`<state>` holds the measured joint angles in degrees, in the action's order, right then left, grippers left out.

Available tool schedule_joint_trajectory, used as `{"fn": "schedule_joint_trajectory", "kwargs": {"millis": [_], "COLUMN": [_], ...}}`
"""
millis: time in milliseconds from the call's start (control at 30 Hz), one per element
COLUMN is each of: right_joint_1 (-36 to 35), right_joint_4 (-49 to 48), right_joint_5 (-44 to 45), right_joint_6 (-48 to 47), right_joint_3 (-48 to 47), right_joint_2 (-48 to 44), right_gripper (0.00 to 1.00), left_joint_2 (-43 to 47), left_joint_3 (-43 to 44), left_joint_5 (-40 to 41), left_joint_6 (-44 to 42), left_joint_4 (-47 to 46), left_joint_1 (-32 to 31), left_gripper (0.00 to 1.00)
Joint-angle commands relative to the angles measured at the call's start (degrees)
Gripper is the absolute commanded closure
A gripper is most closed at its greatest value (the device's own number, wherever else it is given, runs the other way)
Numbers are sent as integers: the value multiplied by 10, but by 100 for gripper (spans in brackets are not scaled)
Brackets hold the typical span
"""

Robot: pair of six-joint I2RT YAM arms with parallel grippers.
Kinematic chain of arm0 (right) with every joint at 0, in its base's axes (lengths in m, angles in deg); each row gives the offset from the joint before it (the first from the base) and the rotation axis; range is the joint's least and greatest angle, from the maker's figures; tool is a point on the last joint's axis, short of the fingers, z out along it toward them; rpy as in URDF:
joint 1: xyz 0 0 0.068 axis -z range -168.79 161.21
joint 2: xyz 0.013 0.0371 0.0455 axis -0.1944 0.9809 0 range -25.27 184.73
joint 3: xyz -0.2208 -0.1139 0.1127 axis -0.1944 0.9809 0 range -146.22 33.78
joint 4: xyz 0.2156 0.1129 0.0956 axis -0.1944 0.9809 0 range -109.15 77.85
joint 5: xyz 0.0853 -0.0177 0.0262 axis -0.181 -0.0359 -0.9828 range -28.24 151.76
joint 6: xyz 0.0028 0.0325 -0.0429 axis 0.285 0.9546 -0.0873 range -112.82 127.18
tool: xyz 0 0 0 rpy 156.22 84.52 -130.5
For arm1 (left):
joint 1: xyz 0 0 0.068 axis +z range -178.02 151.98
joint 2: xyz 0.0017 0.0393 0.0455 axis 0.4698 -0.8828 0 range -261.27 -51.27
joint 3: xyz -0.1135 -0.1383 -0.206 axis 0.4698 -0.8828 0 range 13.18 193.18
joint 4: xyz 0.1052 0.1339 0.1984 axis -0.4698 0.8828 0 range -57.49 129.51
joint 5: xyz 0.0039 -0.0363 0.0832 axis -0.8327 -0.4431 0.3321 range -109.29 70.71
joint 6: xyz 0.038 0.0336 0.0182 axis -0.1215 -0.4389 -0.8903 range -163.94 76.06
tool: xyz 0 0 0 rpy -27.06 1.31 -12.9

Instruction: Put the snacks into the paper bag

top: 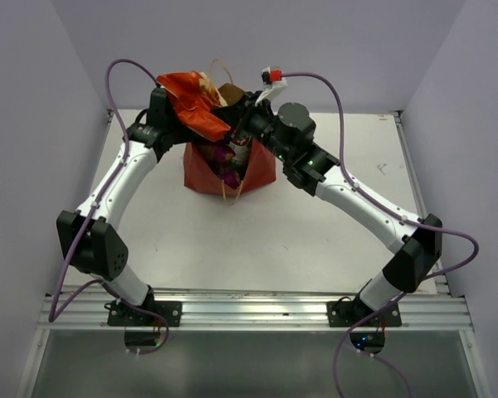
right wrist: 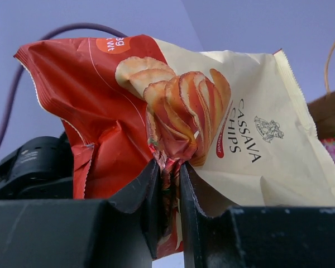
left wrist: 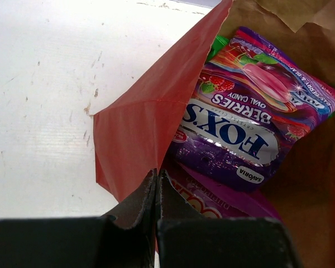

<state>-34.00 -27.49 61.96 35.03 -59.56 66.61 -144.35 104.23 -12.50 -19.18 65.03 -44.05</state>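
The paper bag (top: pixel 203 176) is standing toward the far edge of the table (top: pixel 315 240), a little left of its middle. One wall of it is being pinched by the left gripper (left wrist: pixel 156 177), whose jaws are pressed together on the red paper, apparently so that the mouth is being held wide and the bag steadied for loading. Over the bag's far-left rim the beige-orange chips packet (right wrist: pixel 212 128) is being carried by the right gripper (right wrist: pixel 168 164). Its jaws are clamped on the crumpled middle of the packet's edge, a grip seemingly chosen so that the broad foil is being left free to slide in. The packet is judged not yet to be inside. Counted, one bag is being worked by two grippers, both closed on something. Of the snacks, one is being held in the air. Inside the bag, two purple candy packs are being shown by the left wrist view — the Fox's berries pack (left wrist: pixel 240 131) lying over a second purple pack (left wrist: pixel 212 204) — with a sliver of a green packet (left wrist: pixel 219 46) behind them. Four are thus being accounted for; a blue packet is not being shown anywhere and is possibly buried beneath the others.
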Motion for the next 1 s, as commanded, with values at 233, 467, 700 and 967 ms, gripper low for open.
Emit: {"fn": "schedule_joint_trajectory", "kwargs": {"millis": [233, 467, 700, 967], "right_joint_1": [29, 22, 21, -8], "right_joint_4": [11, 215, 317, 303], "right_joint_5": [81, 231, 299, 331], "right_joint_6": [130, 63, 45, -35], "right_joint_3": [77, 54, 65, -26], "right_joint_2": [2, -70, -101, 38], "right_gripper": [100, 100, 100, 100], "left_joint_2": [57, 65, 75, 97], "left_joint_3": [14, 8, 3, -30], "left_joint_5": [13, 17, 7, -18], "left_joint_6": [11, 12, 21, 43], "left_joint_4": [-75, -80, -90, -96], "left_joint_1": [-13, -13, -14, -15], "left_gripper": [100, 100, 100, 100]}}
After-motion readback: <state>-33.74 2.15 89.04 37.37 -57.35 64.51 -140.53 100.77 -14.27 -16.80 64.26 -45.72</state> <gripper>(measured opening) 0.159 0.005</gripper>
